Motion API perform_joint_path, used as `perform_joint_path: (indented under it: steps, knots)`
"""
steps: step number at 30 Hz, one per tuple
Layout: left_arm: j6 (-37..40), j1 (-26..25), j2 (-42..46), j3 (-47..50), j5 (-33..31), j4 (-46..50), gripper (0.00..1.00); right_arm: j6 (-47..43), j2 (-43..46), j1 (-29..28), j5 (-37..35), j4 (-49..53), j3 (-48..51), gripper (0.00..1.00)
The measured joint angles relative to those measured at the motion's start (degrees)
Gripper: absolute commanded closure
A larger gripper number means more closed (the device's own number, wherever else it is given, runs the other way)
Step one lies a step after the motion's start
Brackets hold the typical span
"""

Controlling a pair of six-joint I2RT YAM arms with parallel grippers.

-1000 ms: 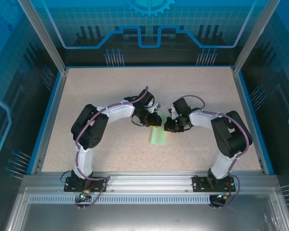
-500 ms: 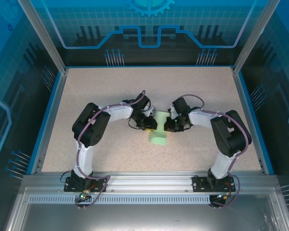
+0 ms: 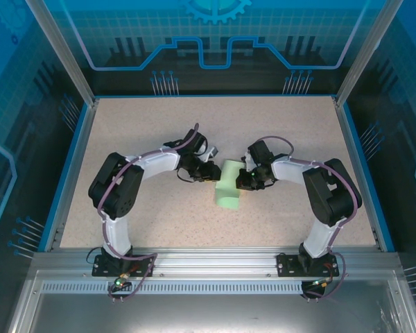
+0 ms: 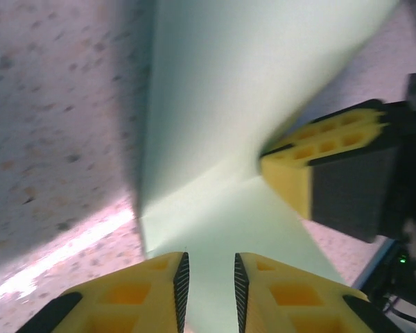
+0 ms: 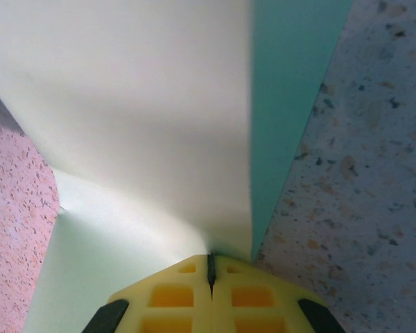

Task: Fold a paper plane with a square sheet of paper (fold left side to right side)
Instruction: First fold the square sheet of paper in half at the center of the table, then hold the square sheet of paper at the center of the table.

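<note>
The square sheet of paper [image 3: 228,189], pale mint-green and folded into a narrow strip, lies at the middle of the table between both grippers. My right gripper [image 3: 242,181] is shut on its right edge, and the wrist view shows the jaws [image 5: 211,255] closed where a raised flap of paper [image 5: 139,104] meets them. My left gripper [image 3: 211,173] sits just left of the strip. Its fingertips [image 4: 208,267] stand a narrow gap apart over the paper [image 4: 222,104], pinching nothing. The right gripper's yellow fingers [image 4: 312,163] pinch the sheet at its right edge.
The speckled tabletop [image 3: 159,125] is bordered by a blue rim [image 3: 71,166] and by metal frame posts at the back corners. The left arm's elbow [image 3: 114,191] and the right arm's elbow [image 3: 333,191] bulge outward on either side of the paper.
My left arm has swung leftward and its gripper has drawn back off the paper, uncovering more of the strip. The right gripper has stayed shut in place.
</note>
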State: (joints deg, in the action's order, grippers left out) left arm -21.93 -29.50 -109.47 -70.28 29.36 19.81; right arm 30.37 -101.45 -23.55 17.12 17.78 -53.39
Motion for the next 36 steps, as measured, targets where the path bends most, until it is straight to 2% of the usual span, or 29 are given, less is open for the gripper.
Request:
perform_joint_path:
  steps: [9, 20, 27, 32, 36]
  knots:
    - [-0.59, -3.34, -4.59, -0.85, 1.57, -2.86, 0.72, 0.02, 0.00, -0.07, 0.00, -0.02, -0.04, 1.00]
    - [-0.59, -3.54, -6.86, -0.72, 0.90, -2.82, 0.72, 0.00, 0.31, -0.04, 0.59, -0.46, 0.13, 1.00]
    - [-0.61, -3.54, -6.82, -0.02, 0.94, -3.85, 0.72, -0.04, 3.23, 2.12, 4.46, -1.70, 0.22, 1.00]
    - [-0.61, -3.54, -6.82, 0.00, 0.94, -3.89, 0.72, -0.02, 3.32, 2.99, 5.60, -2.54, -2.95, 1.00]
    - [-0.61, -3.54, -6.82, 0.00, 0.94, -3.89, 0.72, 0.02, -0.57, 2.97, 6.80, -3.74, -7.04, 1.00]
